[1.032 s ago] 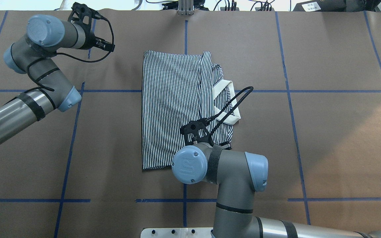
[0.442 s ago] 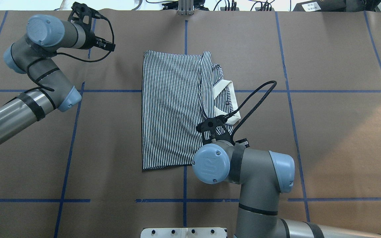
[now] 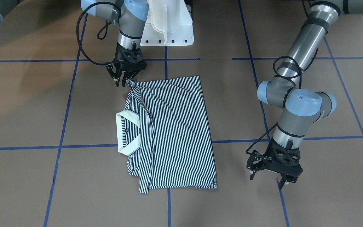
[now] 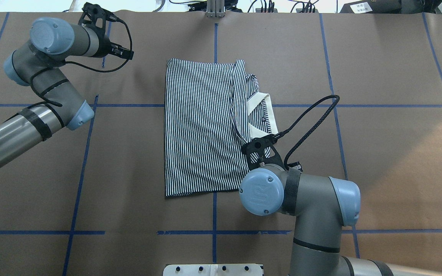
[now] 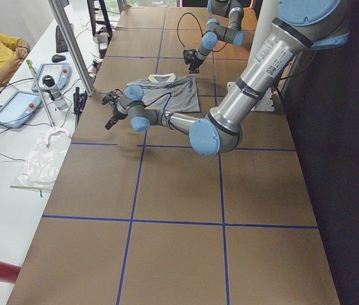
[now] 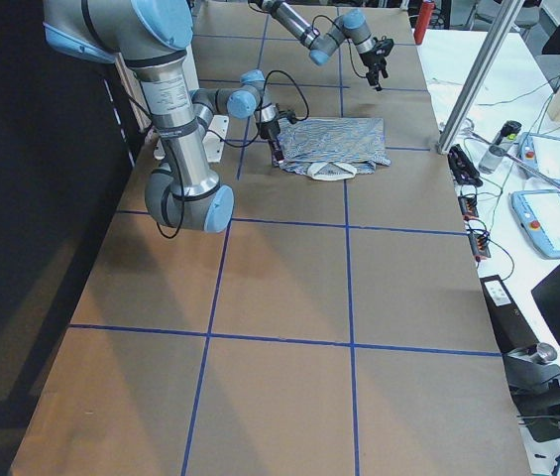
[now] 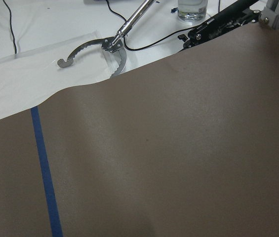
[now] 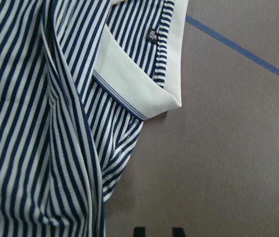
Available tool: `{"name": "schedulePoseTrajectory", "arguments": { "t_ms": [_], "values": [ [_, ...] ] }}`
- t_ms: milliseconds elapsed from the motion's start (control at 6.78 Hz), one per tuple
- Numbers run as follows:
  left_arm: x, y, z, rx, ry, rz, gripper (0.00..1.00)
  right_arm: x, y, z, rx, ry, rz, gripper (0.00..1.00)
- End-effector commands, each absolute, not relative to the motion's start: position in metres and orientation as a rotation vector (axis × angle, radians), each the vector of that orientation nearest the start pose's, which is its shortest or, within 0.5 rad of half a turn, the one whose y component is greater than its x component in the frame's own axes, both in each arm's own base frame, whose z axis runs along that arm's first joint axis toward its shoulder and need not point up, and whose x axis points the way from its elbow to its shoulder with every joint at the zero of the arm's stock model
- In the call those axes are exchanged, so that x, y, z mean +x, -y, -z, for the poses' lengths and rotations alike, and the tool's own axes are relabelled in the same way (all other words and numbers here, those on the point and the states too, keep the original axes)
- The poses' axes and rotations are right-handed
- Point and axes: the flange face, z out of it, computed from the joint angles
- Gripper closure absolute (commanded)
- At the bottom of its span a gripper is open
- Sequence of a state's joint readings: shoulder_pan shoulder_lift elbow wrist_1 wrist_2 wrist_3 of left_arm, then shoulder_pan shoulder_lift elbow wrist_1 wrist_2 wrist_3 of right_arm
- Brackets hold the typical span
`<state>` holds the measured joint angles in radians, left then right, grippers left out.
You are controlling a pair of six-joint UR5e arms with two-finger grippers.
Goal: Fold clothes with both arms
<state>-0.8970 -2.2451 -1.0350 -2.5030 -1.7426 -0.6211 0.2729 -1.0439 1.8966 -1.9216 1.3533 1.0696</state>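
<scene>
Jaws of my right gripper (image 3: 120, 82) stand slightly apart with nothing between them, tips over bare table (image 3: 43, 110) just beside the polo shirt (image 3: 175, 126), at its base-side corner. The left gripper (image 3: 268, 180) is spread wide and hovers well apart on the shirt's other side. I see the shirt lying flat, folded into a rectangle mid-table, its white collar (image 3: 126, 132) sticking out toward the right arm's side.

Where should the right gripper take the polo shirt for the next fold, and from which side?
The polo shirt lies flat, so probably pinch its collar-end corner nearest the robot, where folded layers make a thick edge. Bring the right gripper in low from the table beside it, one finger under.
</scene>
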Motion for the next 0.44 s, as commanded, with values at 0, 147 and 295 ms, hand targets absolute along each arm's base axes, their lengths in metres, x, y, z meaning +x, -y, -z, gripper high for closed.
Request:
{"name": "schedulePoseTrajectory", "arguments": {
  "t_ms": [0,147,295],
  "values": [
    [0.403,0.686,-0.401,0.756,-0.769,-0.143,0.0,-0.542,0.315,-0.25,0.412,0.469,0.152,0.65],
    [0.401,0.684,-0.409,0.748,-0.764,-0.142,0.0,-0.544,0.323,-0.241,0.427,0.55,0.134,0.65],
    [0.402,0.683,-0.409,0.756,-0.77,-0.144,0.0,-0.539,0.335,-0.235,0.401,0.577,0.123,0.65]
  ]
}}
